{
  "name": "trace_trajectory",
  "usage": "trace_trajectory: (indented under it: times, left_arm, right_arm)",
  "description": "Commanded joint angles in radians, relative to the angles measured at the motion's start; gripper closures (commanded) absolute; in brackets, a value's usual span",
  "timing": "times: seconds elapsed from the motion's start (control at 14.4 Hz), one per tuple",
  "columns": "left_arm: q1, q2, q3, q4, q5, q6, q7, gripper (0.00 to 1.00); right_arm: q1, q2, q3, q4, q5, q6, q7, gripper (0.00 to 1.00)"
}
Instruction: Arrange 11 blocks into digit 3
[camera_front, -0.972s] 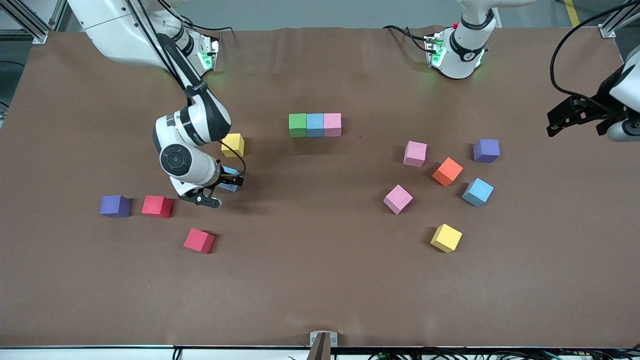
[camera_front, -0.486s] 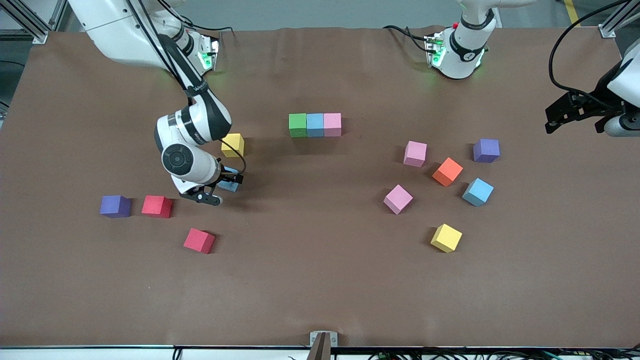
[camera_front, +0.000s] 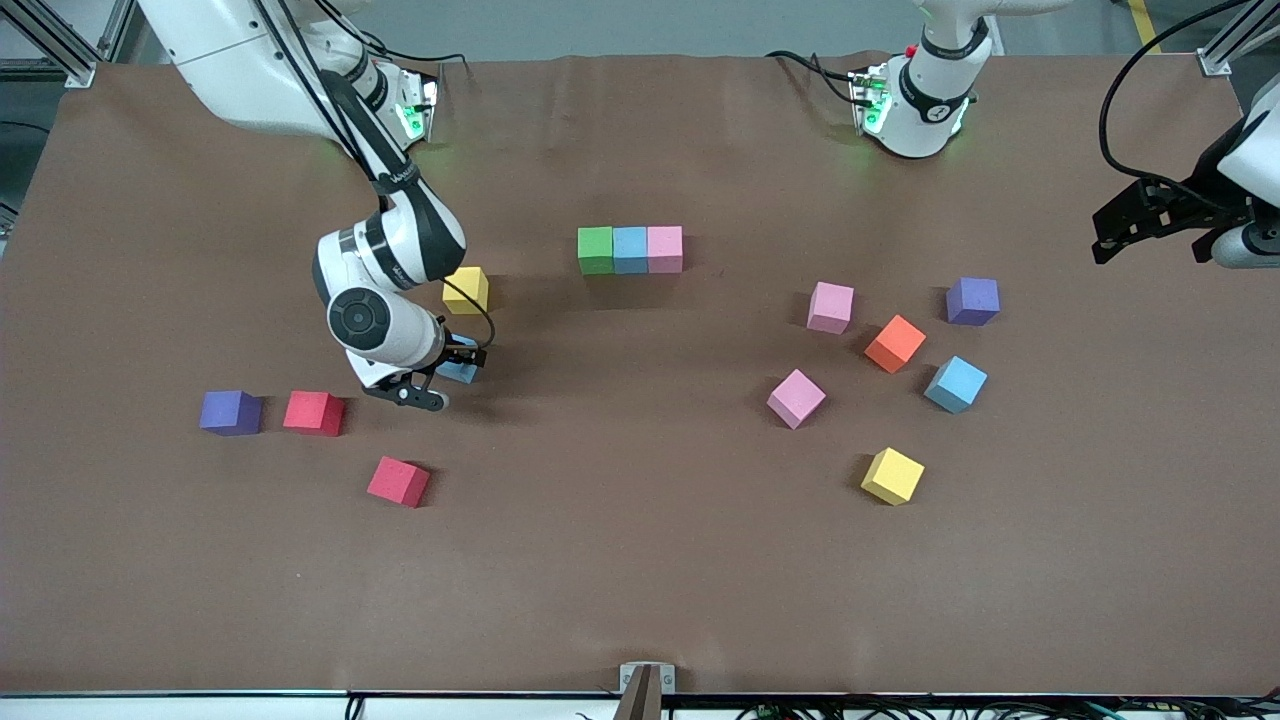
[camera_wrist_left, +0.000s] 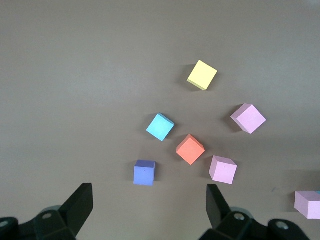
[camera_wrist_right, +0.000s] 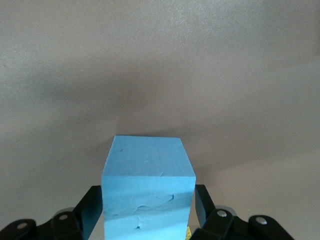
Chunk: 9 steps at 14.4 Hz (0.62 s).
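Note:
My right gripper (camera_front: 442, 378) is down at the table, closing on a light blue block (camera_front: 462, 372); in the right wrist view its black fingers (camera_wrist_right: 204, 200) are on both sides of this block (camera_wrist_right: 148, 170). A yellow block (camera_front: 467, 290) sits just beside the right wrist. A green (camera_front: 595, 249), light blue (camera_front: 630, 249) and pink block (camera_front: 665, 248) form a touching row mid-table. Two red blocks (camera_front: 313, 412) (camera_front: 397, 481) lie nearer the front camera. My left gripper (camera_front: 1150, 225) waits open in the air at the left arm's end of the table, nothing between its fingers (camera_wrist_left: 80, 200).
Loose near the left arm's end: pink (camera_front: 830, 306), pink (camera_front: 796, 398), orange (camera_front: 895, 343), light blue (camera_front: 955, 384) and yellow (camera_front: 892, 475) blocks, plus a purple cube (camera_front: 972, 301). Another purple cube (camera_front: 230, 411) sits beside a red block. The brown mat (camera_front: 640, 560) covers the table.
The right gripper's fingers have begun to close on the light blue block. The left gripper has drifted slightly over the table's end.

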<state>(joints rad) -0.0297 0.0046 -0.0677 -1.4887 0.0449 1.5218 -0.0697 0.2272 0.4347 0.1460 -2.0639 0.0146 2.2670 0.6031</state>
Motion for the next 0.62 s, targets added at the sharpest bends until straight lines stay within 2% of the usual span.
trace_trajectory:
  times: [0.0, 0.14, 0.35, 0.56]
  left_arm:
    - [0.001, -0.014, 0.003, -0.012, -0.016, 0.001, 0.001, 0.0]
    - [0.001, -0.014, 0.003, -0.012, -0.014, 0.001, 0.001, 0.0]
    - [0.001, -0.015, 0.003, -0.013, -0.013, -0.002, -0.001, 0.0]
    - [0.002, -0.021, 0.003, -0.012, -0.013, -0.003, -0.013, 0.0]
  right_arm:
    - [-0.003, 0.004, 0.007, -0.009, 0.005, 0.016, 0.0, 0.24]
    - [-0.003, 0.006, 0.006, -0.009, 0.005, 0.016, 0.0, 0.33]
    - [-0.003, 0.012, 0.007, -0.004, 0.005, 0.016, 0.003, 0.54]
    - [0.007, 0.012, 0.007, 0.046, 0.005, 0.002, 0.003, 0.58]
